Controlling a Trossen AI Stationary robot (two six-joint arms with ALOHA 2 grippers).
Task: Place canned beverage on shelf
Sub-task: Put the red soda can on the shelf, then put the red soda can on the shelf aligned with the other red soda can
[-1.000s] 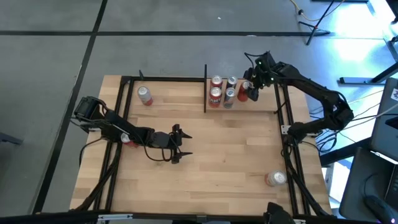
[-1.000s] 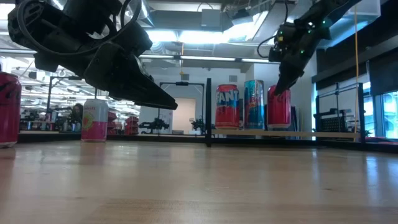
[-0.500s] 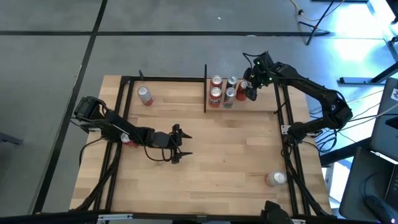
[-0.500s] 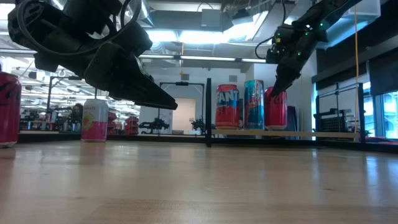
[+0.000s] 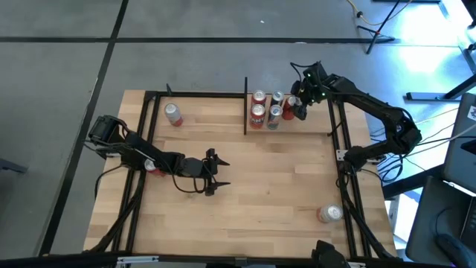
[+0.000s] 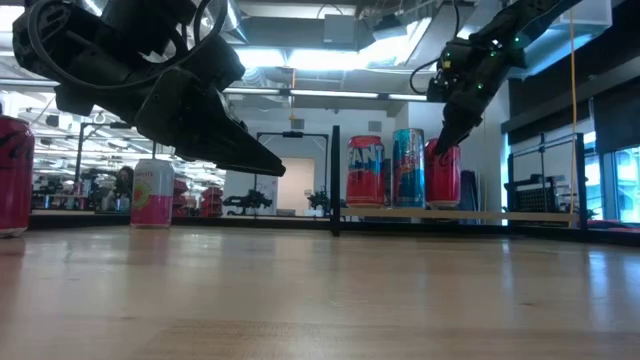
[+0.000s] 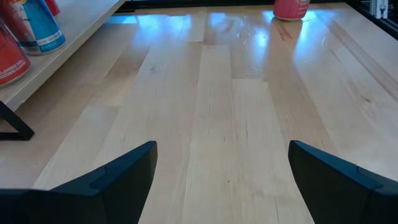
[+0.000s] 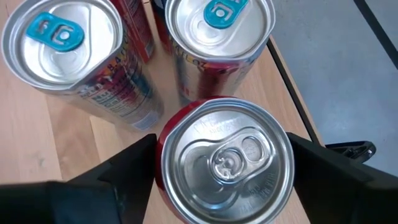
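Observation:
A red canned beverage (image 8: 225, 162) with a plain silver top stands upright on the shelf (image 5: 312, 126) at the table's far right, beside several other upright cans (image 5: 265, 106). My right gripper (image 5: 300, 112) hangs over it, slanting down. Its open fingers stand on either side of the can's upper part. In the low view the can (image 6: 445, 178) stands next to a blue can (image 6: 408, 168). My left gripper (image 5: 223, 173) hovers open over the middle of the table with nothing between its fingers (image 7: 124, 174). My right gripper: its two fingers (image 8: 134, 168) flank the rim of the red can from above, slanting down. Whether they still touch the can's sides, I cannot tell. The can stands upright with its base on the shelf board.
A black upright (image 5: 245, 104) bounds the shelf on its left. A pink can (image 5: 173, 114) stands at the far left, a red can (image 5: 152, 165) stands by the left arm, and another can (image 5: 329, 214) sits near the right front corner.
The red can has shifted a little along the shelf toward the blue can, and now stands right beside it in the low view. My right gripper's fingertips have gone the same way.

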